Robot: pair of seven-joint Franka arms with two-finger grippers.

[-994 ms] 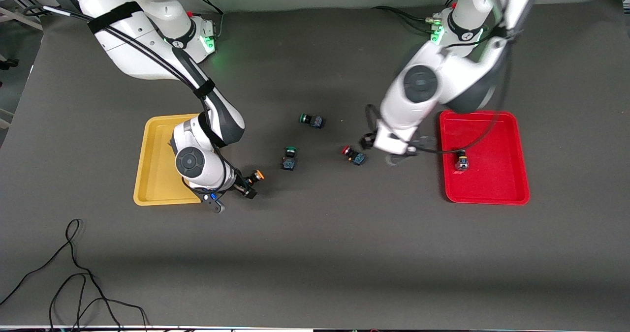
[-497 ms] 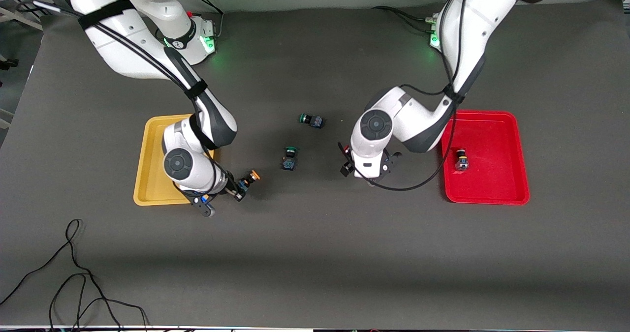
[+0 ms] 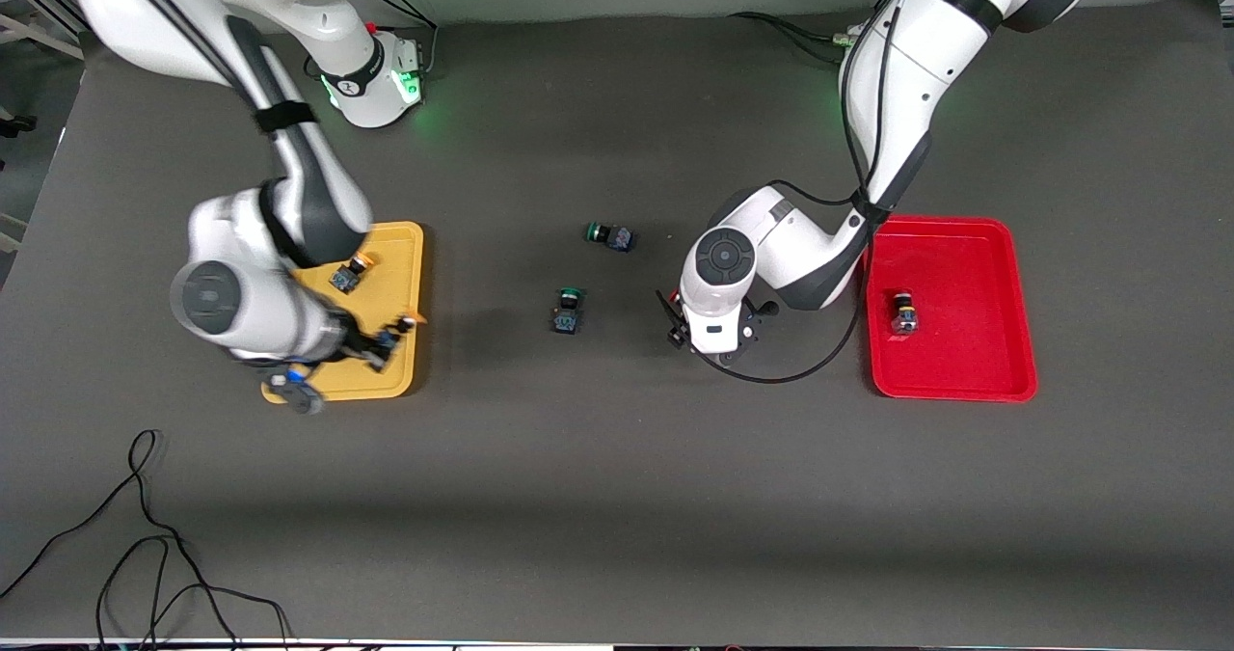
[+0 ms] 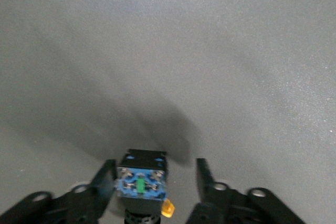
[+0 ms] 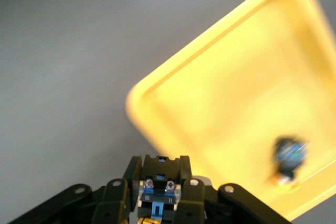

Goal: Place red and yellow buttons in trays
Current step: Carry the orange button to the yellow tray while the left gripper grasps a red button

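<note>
While both arms worked, yellow went to yellow.
Right tool (image 3: pixel 386 340) carried a yellow button (image 5: pixel 157 195) over the yellow tray (image 3: pixel 405 246); left tool (image 4: pixel 155 179) straddled, wide, the red button (image 4: pixel 140 186) on the counter (image 3: pixel 617 497), toward the left arm's end from that tray.

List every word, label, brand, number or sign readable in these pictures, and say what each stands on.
No text can be read in any view.
Right arm's base ring: a small dark mark, too small to read.
Switch held in the right gripper: tiny marks on its blue base, too blurred to read.
Switch between the left gripper's fingers: blue base shows screws and a green patch, no lettering.
</note>
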